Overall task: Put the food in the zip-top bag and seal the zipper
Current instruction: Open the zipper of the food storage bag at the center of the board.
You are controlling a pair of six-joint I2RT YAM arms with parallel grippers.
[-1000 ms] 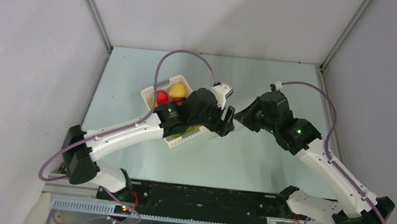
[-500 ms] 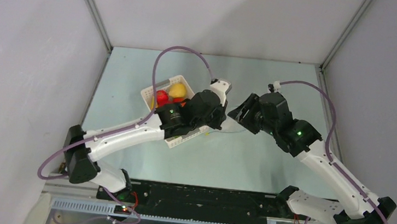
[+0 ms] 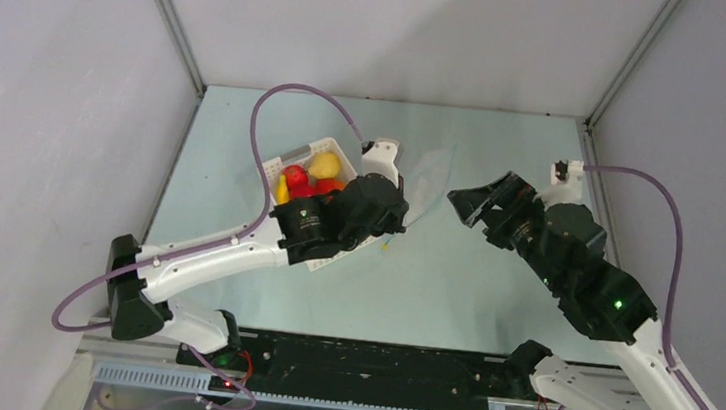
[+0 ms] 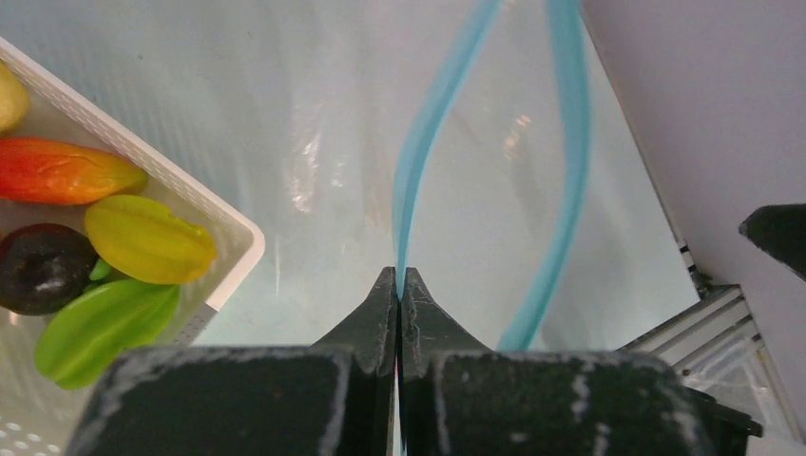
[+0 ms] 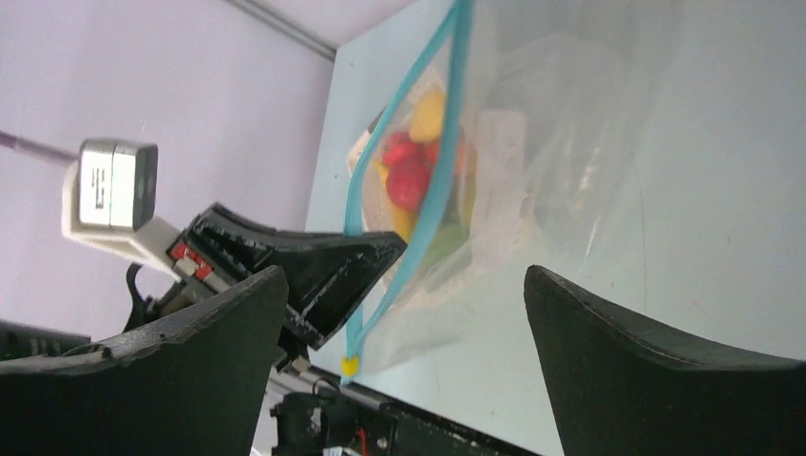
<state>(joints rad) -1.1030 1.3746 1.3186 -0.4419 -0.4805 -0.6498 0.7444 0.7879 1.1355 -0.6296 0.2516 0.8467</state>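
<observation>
Pale green table [image 3: 472, 286], grey walls [image 3: 406, 28] — left hand [image 4: 397, 285] pinching the zipper [image 4: 418, 142].

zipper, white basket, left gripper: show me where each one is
zipper [image 4: 409, 180], left wrist view, on the blue strand running up from the shut fingertips.
white basket [image 4: 143, 152], left wrist view, on its top rim.
left gripper [image 4: 399, 285], left wrist view, between its fingertips pinching the zipper.

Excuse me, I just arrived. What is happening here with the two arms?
The left gripper is shut on the blue zipper strip of the clear bag, holding one side of its open mouth. The right gripper is open and holds nothing. The toy fruit lies in the white basket; none is in the bag yet.
</observation>
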